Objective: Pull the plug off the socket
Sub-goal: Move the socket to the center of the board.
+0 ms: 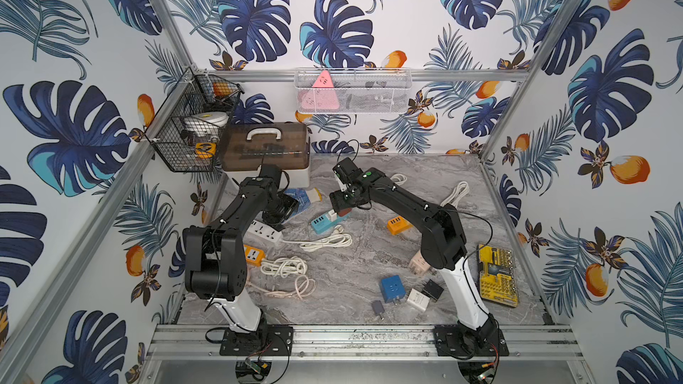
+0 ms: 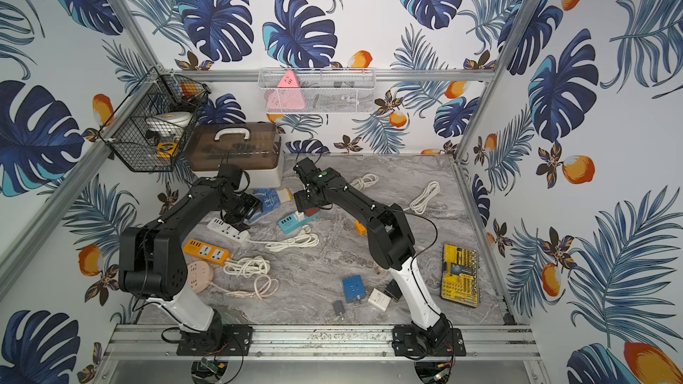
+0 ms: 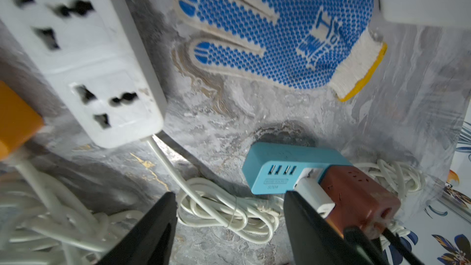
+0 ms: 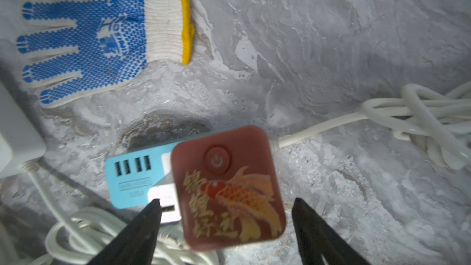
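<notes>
Plug point(image 4: 226, 187), a red-brown cube w/ goldfish print & power button on top, sits on one end of the blue socket strip point(image 4: 132, 177) mid-counter point(image 4: 331, 47), w/ a white piece showing btwn them. It looks seated, so not yet pulled. Right pincer point(image 4: 226, 201) hangs over it, jaws apart, one each side of the cube, gripping nothing. It's lined up on the flat sides, prob. the best purchase for a straight lift. Left pincer point(image 3: 229, 195) is also open & empty, held above the counter, off to the left of the blue strip. It's likely meant to pin the strip so it doesn't rise w/ the plug. White cord point(image 4: 420, 118) runs from behind the cube to a slack coil. Glove point(image 3: 267, 29) lies nearby, clear of both.
</notes>
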Action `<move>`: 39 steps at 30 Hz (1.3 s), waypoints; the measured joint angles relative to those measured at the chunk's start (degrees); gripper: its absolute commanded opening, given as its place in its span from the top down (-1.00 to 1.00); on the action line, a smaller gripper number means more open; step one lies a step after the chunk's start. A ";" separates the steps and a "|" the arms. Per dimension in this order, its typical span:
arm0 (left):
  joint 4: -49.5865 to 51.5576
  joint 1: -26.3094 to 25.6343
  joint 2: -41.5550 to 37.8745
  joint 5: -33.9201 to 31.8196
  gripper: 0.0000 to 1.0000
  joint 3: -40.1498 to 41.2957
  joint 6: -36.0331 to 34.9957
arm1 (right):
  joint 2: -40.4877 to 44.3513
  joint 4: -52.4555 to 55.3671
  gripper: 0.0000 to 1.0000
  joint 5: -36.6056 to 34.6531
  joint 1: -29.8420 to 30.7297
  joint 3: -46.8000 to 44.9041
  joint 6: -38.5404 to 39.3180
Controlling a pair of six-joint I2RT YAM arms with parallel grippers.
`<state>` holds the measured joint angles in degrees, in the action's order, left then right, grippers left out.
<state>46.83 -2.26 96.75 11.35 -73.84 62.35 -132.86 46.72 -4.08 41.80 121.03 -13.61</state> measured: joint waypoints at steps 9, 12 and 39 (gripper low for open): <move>-2.54 -4.55 0.48 2.25 -0.46 0.96 5.51 | -3.74 -0.52 -0.15 -1.07 -0.24 2.43 0.66; -3.76 -5.09 0.85 3.34 -0.53 2.27 8.13 | -3.72 -0.85 0.13 -1.40 -0.28 2.25 -0.26; -14.05 -8.15 14.69 5.14 -0.69 -0.13 32.17 | 5.55 1.14 0.68 -8.85 4.85 -11.76 -20.00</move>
<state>32.77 -10.41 111.44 16.49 -73.97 94.52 -127.31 47.86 -12.93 46.65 109.27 -33.61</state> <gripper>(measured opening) 0.865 0.604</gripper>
